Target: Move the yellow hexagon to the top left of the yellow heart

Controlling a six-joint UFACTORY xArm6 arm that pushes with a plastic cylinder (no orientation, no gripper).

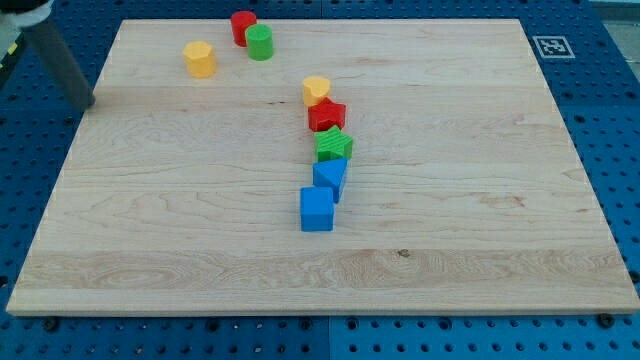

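Note:
The yellow hexagon [200, 59] lies near the board's top left. The yellow heart [317, 91] lies right of it, near the board's upper middle, at the top of a column of blocks. My rod comes in from the view's top left corner, and my tip [88, 104] sits just off the board's left edge, well left of and below the yellow hexagon, touching no block.
A red cylinder [243, 26] and a green cylinder [260, 43] touch near the top edge, right of the hexagon. Below the heart run a red star [327, 116], a green star [334, 146], a blue triangle [331, 178] and a blue cube [317, 209]. The wooden board [480, 200] lies on a blue pegboard.

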